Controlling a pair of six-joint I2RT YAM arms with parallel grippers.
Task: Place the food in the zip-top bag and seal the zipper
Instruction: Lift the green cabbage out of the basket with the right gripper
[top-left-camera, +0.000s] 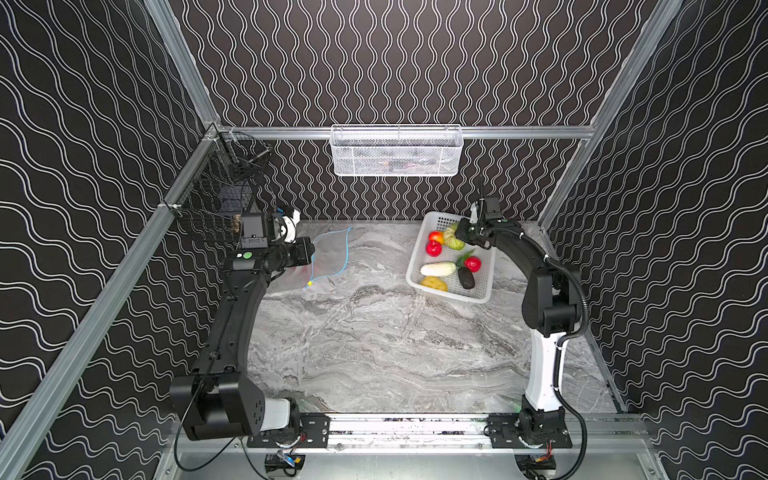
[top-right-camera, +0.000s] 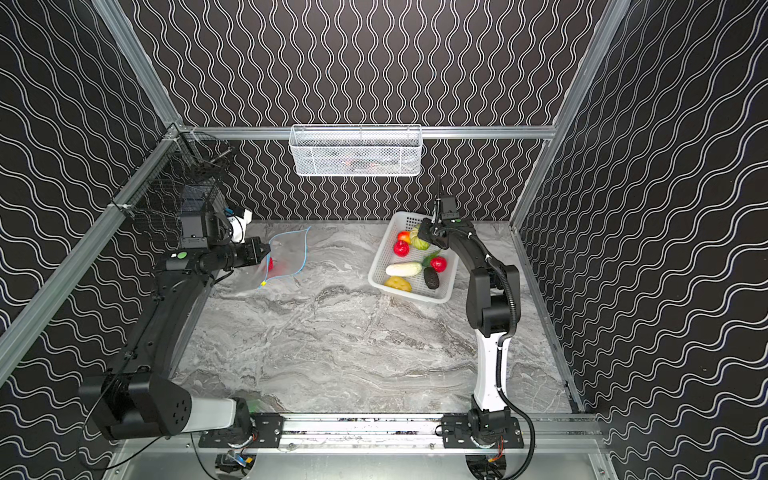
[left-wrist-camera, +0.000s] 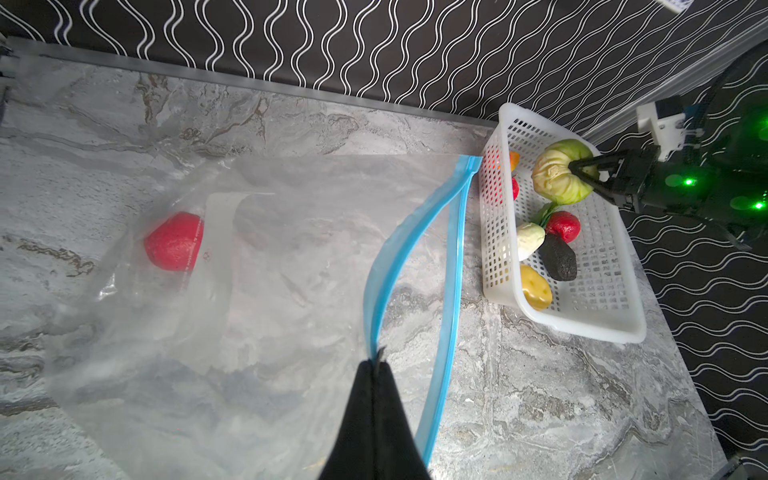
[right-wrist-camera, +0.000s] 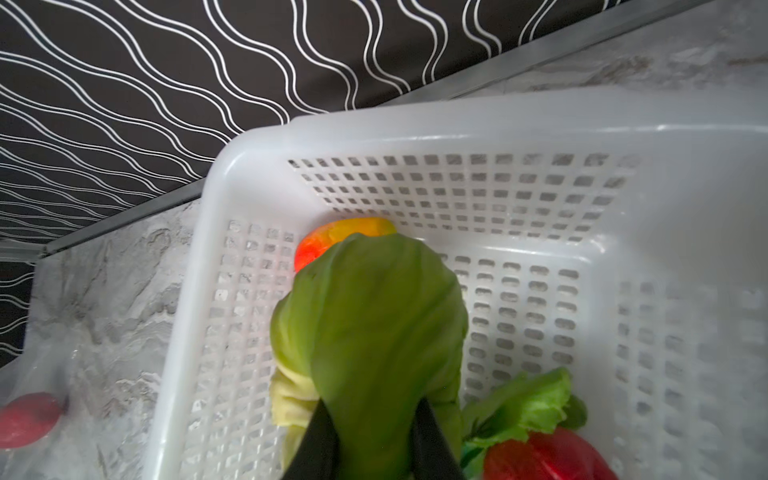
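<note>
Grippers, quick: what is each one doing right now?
Left gripper: shut, pinching the zip-top bag by its zipper.
Right gripper: closed on the green cabbage.

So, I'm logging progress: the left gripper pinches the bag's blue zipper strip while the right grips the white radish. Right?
No: what the right gripper grips is the green cabbage, as the left wrist view shows. The left gripper does pinch the zipper strip.
</note>
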